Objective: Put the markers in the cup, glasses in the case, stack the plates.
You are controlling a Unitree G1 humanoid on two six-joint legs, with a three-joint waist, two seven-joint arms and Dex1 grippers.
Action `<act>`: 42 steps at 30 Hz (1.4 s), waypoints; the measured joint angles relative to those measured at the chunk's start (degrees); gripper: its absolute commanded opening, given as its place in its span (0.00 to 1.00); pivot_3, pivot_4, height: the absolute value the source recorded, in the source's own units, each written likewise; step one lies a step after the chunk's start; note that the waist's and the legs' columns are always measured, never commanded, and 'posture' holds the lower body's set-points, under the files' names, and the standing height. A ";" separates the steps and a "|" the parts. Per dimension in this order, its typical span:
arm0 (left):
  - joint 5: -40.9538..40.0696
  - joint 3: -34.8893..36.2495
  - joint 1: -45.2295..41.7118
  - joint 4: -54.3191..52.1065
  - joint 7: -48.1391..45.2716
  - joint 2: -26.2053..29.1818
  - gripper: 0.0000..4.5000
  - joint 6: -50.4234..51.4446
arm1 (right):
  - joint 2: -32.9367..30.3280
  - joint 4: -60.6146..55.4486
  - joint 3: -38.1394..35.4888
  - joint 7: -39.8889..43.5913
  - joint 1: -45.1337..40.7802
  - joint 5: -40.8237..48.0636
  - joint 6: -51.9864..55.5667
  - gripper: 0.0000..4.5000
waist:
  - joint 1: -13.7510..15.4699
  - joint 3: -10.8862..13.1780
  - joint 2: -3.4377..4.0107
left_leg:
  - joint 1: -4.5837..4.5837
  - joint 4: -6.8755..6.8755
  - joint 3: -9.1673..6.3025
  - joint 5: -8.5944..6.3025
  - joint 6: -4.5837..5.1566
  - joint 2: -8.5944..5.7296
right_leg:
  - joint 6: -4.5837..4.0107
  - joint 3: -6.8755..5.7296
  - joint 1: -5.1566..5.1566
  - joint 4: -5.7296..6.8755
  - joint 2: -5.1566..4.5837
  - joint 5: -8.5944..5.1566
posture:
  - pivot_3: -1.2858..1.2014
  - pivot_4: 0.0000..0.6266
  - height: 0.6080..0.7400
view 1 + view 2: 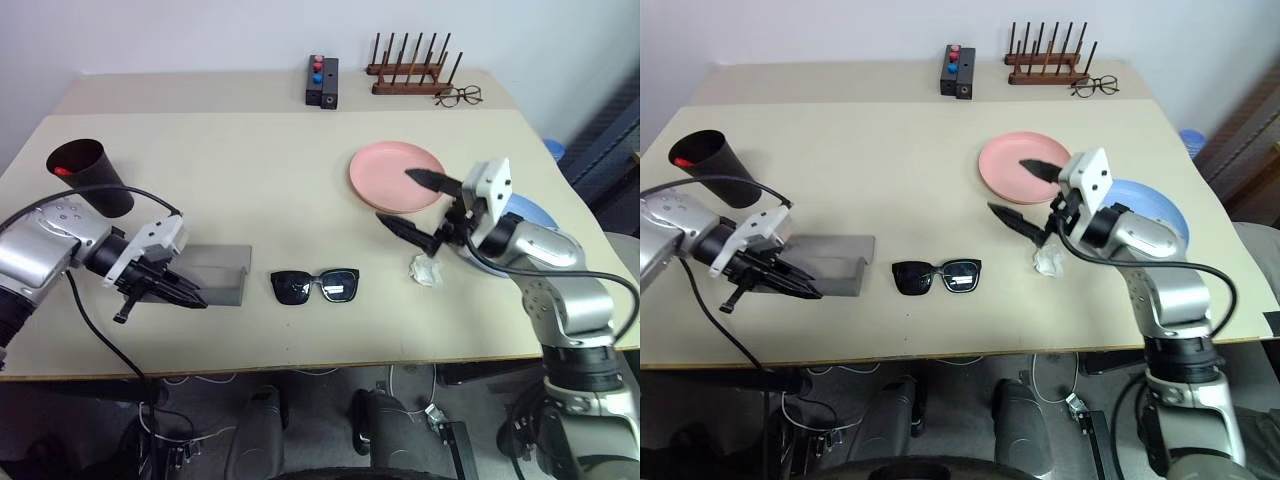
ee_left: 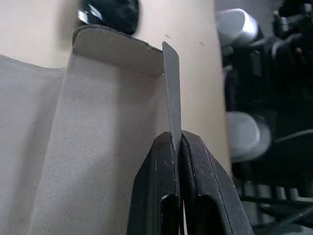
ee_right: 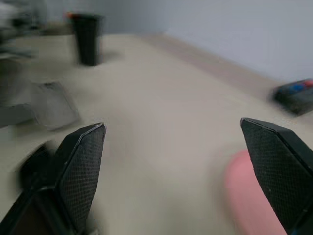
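The markers part looks finished, as far as I can judge: the dark cup [image 1: 88, 175] stands at the left side of the surface, and something red shows inside its rim, probably a marker cap. The white marker I cannot make out, so I cannot say it is in there too.

The glasses part is in progress. The black sunglasses [image 1: 315, 285] lie on the surface near the front edge, not yet in the case. The grey case [image 1: 213, 272] lies just to their left, with its flap raised. The left end effector [image 1: 172, 290] is closed tight on the thin edge of that flap; the left wrist view shows the fingers [image 2: 161, 191] pinching it. The right end effector [image 1: 415, 205] is fully open and holds nothing. It hangs above the surface at the near edge of the pink plate [image 1: 395, 175].

The plates are not stacked. The pink plate rests alone, and the light blue plate [image 1: 1160, 210] lies to its right, partly behind the right arm. A small crumpled white scrap [image 1: 427, 270] lies in front of them.

The surface [image 1: 250, 170] is a pale beige table, matte. At its far edge stand a black box with red and blue buttons [image 1: 321, 82], a wooden peg rack [image 1: 410, 70] and thin-framed spectacles [image 1: 458, 96]. Behind is a plain light wall.
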 measured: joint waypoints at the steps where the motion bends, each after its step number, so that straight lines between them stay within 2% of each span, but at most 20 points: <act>1: 0.17 0.03 0.62 -0.17 0.00 -0.02 0.01 -0.19 | -1.18 -0.95 -0.39 1.32 0.46 1.11 0.78 1.00 | -0.07 0.00 -0.01 | 0.00 0.02 0.00 0.00 0.00 0.00 | 0.02 0.00 0.00 -0.01 0.00 -0.01 | 0.52 0.24 1.00; 8: 0.83 2.76 5.26 -3.70 0.01 -0.41 0.01 -0.34 | -4.96 -5.60 -2.77 7.50 4.01 6.68 2.47 1.00 | -0.14 0.00 0.00 | 0.03 0.00 0.00 -0.01 -0.01 0.02 | 0.15 0.00 0.00 -0.05 -0.01 -0.10 | 0.52 0.24 1.00; 18: 7.09 9.33 6.44 -2.19 0.32 -6.20 0.01 -0.83 | -5.32 -8.42 -7.11 8.65 4.60 19.49 9.14 1.00 | -0.08 0.00 -0.01 | 0.03 0.00 0.00 -0.01 -0.01 0.02 | 0.12 -0.01 0.04 -0.12 0.00 -0.07 | 0.52 0.24 1.00; 23: 7.99 11.74 7.67 -2.36 0.11 -7.42 0.01 -0.04 | -5.32 -8.97 -7.08 8.43 5.92 20.09 9.57 1.00 | -0.10 0.00 0.00 | 0.03 -0.01 0.00 -0.02 0.01 0.02 | 0.12 -0.01 0.04 -0.14 0.00 -0.07 | 0.52 0.24 1.00; 33: 9.89 11.98 7.77 -3.51 0.18 -9.42 0.01 3.05 | -4.86 -9.00 -6.44 6.90 5.63 20.06 9.57 1.00 | -0.04 0.00 0.00 | 0.01 -0.01 0.00 -0.02 0.01 0.02 | 0.10 -0.01 0.05 -0.20 0.00 -0.05 | 0.52 0.24 1.00; 37: 10.48 12.01 7.54 -4.73 0.90 -9.68 0.27 8.70 | -4.62 -9.00 -6.31 6.23 5.21 19.93 9.52 1.00 | -0.11 0.00 0.00 | 0.01 -0.02 0.00 -0.02 0.01 0.02 | 0.09 -0.01 0.04 -0.20 0.00 -0.04 | 0.52 0.24 1.00; 42: 10.45 12.35 6.96 -7.17 1.15 -9.72 0.81 13.40 | -4.22 -8.98 -5.48 5.75 4.23 19.43 9.42 1.00 | -0.07 0.00 0.00 | 0.01 -0.02 0.00 -0.02 0.01 0.02 | 0.09 -0.01 0.04 -0.20 0.00 -0.05 | 0.52 0.24 1.00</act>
